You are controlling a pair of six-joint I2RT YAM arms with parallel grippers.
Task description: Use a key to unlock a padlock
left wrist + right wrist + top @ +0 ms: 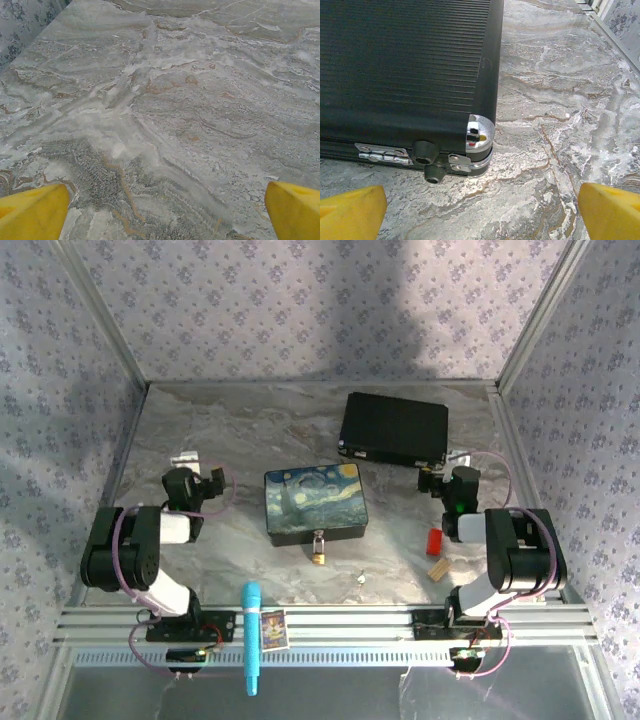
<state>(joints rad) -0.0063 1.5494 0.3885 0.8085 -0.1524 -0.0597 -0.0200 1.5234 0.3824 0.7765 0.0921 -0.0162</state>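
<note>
Honestly, the job looks barely begun. The grey marbled tabletop is shared by a flat black ribbed case, set behind and to the right of the blue-and-yellow painted box. The left gripper is spread wide over bare marble left of the box, with nothing held. The right gripper is spread wide and empty too, right of the box by the case's corner. The tiny brass padlock is seen at the box's near edge, apparently shut, though it's too small to be sure. The tiny silver key is seen lying nearer than the box, apart from the padlock. Grabbing, inserting and turning are all left to be done.
</note>
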